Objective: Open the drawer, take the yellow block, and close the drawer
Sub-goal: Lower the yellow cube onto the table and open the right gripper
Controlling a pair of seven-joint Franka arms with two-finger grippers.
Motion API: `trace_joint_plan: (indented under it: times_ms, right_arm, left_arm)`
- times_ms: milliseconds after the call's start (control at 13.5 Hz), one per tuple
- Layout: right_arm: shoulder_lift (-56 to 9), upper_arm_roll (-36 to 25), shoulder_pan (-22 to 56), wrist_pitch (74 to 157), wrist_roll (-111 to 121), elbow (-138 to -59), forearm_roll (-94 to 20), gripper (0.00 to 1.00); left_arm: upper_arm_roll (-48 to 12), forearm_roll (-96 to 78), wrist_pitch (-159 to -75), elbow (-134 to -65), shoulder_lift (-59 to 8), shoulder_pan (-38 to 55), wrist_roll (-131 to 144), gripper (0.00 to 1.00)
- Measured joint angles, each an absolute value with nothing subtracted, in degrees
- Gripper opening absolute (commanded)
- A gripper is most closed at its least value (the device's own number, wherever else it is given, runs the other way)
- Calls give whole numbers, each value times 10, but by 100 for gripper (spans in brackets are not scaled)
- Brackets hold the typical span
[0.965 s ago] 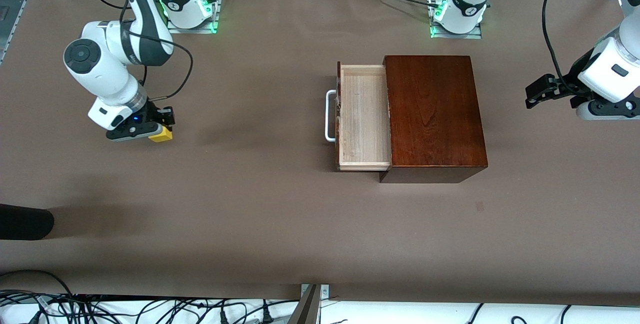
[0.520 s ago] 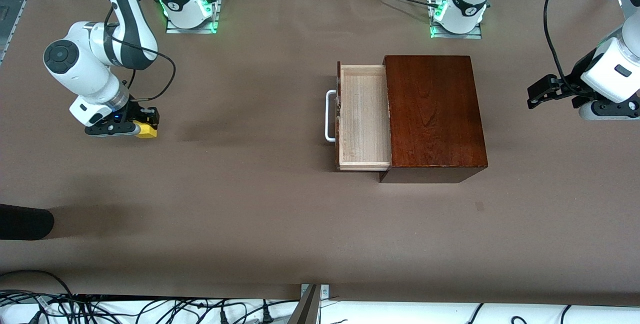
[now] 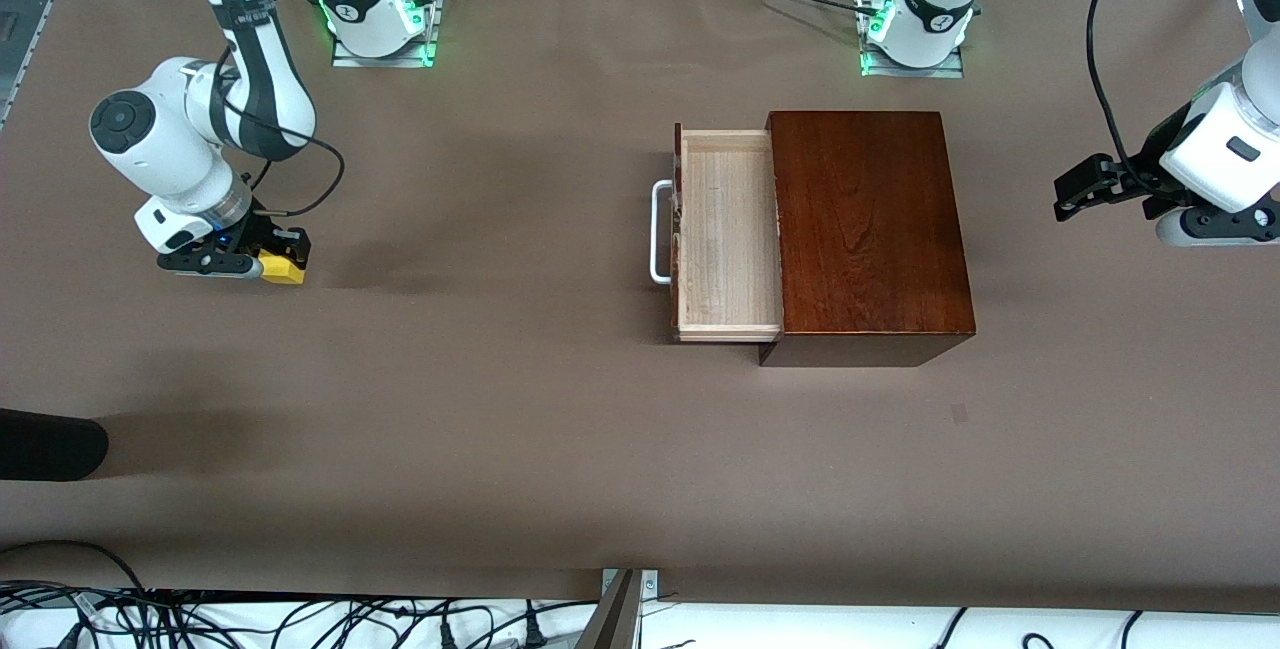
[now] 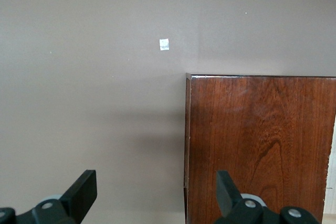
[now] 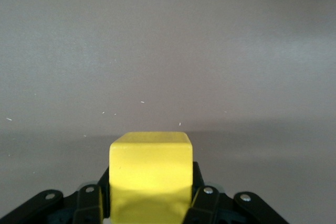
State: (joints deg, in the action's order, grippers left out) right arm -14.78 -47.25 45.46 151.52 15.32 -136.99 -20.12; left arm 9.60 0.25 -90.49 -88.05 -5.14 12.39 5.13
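Observation:
The yellow block (image 3: pixel 284 269) is clamped between the fingers of my right gripper (image 3: pixel 272 263), low over the bare table toward the right arm's end. In the right wrist view the yellow block (image 5: pixel 150 174) fills the space between the black fingers (image 5: pixel 89 203) of the right gripper (image 5: pixel 150 200). The drawer (image 3: pixel 728 229) stands pulled out of the mahogany box (image 3: pixel 868 229), its pale tray empty and its white handle (image 3: pixel 657 232) facing the right arm's end. My left gripper (image 3: pixel 1072 191) waits open in the air off the box's other end. The left gripper (image 4: pixel 156 195) looks down on the box (image 4: pixel 260 145).
A dark rounded object (image 3: pixel 50 444) lies at the table's edge, nearer the front camera, at the right arm's end. A small tape mark (image 3: pixel 959 414) sits on the table nearer the camera than the box. Cables run along the front edge.
My right gripper has carried the yellow block farther toward the right arm's end of the table and a little lower. The left arm has barely shifted. The drawer stays open.

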Motion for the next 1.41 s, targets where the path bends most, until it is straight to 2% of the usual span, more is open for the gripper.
trace_joint_plan:
  times_ms: [223,520,891,965,1039,1114,1188,1411]
  right_arm:
    - [-185,-468,455,1523,237,-1369,-302,0]
    - [-221,-457,455,1541,264,-1365,-357,0]
    - [-269,-434,455,1547,357,-1355,-495,0]
    - [-272,-434,456,1549,369,-1352,-509,5]
    - [-275,-434,456,1549,373,-1349,-515,19]
    - [-276,-434,456,1549,373,-1348,-515,56]
    - [-276,-434,456,1549,373,-1347,-515,100]
    - [-280,-432,456,1548,375,-1341,-515,100]
  left_arm:
    - [95,3,-905,-880,-53,124,51,100]
    - [94,3,-905,-880,-56,125,51,100]
    - [94,3,-905,-880,-56,125,51,100]
    - [94,3,-905,-880,-56,125,51,100]
    - [94,3,-905,-880,-56,125,51,100]
    - [94,3,-905,-880,-56,125,51,100]
    - [94,3,-905,-880,-56,125,51,100]
    - [94,3,-905,-880,-56,125,51,100]
